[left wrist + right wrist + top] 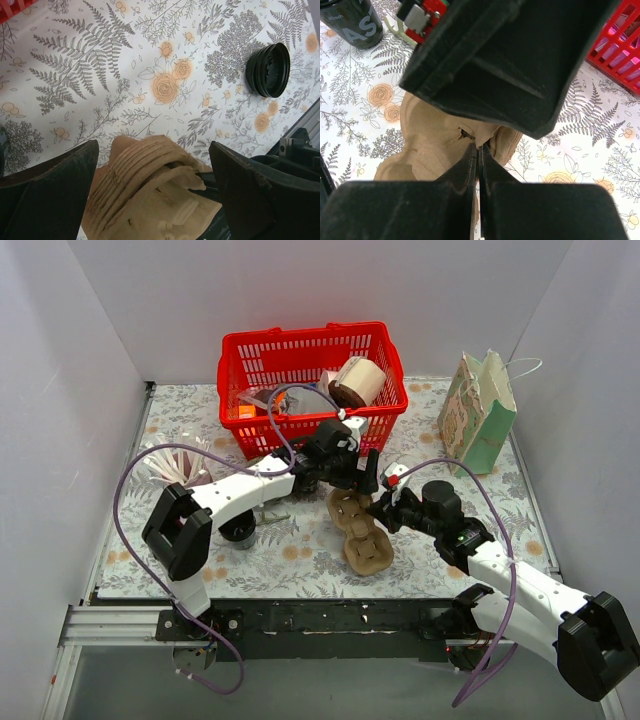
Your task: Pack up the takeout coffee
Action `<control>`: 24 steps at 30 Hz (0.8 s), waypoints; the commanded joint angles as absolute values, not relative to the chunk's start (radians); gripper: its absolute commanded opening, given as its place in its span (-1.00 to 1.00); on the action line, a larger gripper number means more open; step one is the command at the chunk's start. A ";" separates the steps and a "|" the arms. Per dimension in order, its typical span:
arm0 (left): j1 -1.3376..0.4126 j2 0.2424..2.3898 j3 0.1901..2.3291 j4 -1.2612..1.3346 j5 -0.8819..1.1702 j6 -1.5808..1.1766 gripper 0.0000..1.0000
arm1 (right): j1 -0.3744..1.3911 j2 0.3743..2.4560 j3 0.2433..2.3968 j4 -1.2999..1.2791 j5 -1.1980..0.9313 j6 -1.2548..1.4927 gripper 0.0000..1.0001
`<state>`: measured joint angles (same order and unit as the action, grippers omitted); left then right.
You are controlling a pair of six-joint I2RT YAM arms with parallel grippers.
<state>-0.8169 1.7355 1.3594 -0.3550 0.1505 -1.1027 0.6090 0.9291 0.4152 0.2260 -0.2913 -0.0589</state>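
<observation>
Nearest the arm bases, the right gripper [380, 507] was closed, its fingertips pressed together against the right edge of the stack of cardboard cup trays [360, 535]. A thin wall of pulp was caught between them. The trays were held nested above the flowered worktop [300, 560], about midway between the two arms and just in front of the red basket [300, 345]. The left gripper [353, 473] hung over the stack's far end with its jaws spread wide, one on each side of the layered rims and touching neither. Moulded pulp of this kind looked light and fairly stiff, but rough, easily crushed and prone to tearing at thin edges; a small rip already showed near the right fingertips. The layers would likely cling together, so a single tray probably had to be taken by its outer rim or a thicker divider while the rest were pinned down. Farther right stood the paper bag [480, 415], upright and well apart from the trays.
</observation>
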 commanded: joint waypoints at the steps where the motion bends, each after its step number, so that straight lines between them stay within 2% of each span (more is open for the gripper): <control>1: -0.831 1.759 1.454 -0.484 0.074 -1.002 0.83 | 0.614 0.905 0.453 0.241 -0.292 -0.086 -0.97; 7: -0.834 1.766 1.482 -0.532 0.051 -0.973 0.81 | 0.614 0.905 0.462 0.229 -0.249 -0.087 -0.97; 18: -0.834 1.749 1.499 -0.548 0.133 -0.965 0.84 | 0.614 0.916 0.465 0.224 -0.239 -0.091 -0.97; 24: -0.838 1.807 1.554 -0.609 0.080 -0.940 0.72 | 0.614 0.904 0.462 0.241 -0.288 -0.100 -0.97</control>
<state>-0.8333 1.7935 1.4773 -0.5373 0.1146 -0.9787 0.6117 0.9226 0.4171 0.2043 -0.2699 -0.0681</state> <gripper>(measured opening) 0.876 0.032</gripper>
